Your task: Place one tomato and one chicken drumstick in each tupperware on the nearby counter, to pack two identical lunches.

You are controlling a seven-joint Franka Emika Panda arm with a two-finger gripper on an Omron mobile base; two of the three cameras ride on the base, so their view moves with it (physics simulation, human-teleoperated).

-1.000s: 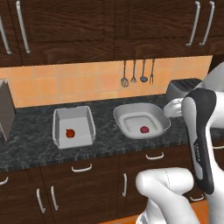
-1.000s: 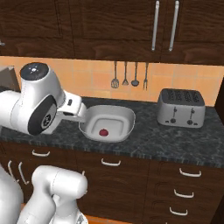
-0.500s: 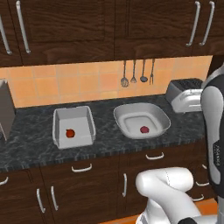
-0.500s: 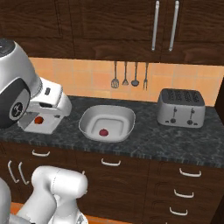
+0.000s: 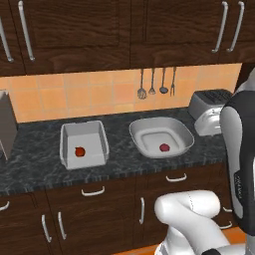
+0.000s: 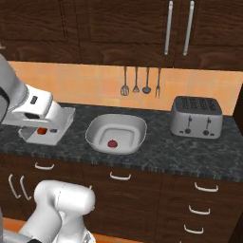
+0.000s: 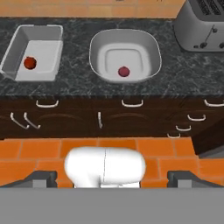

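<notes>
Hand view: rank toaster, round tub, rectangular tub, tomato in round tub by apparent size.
1. Round tub
2. Rectangular tub, a bit smaller
3. Toaster: cropped by the frame edge, so its rank is unsure
4. Tomato, by far smallest

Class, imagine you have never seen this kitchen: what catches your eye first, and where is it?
Two pale tubs on the dark counter: the rectangular tupperware at left, the rounded tupperware beside it, each holding one red tomato. A steel toaster stands at the right end, utensils hanging on the orange tiles behind.
</notes>
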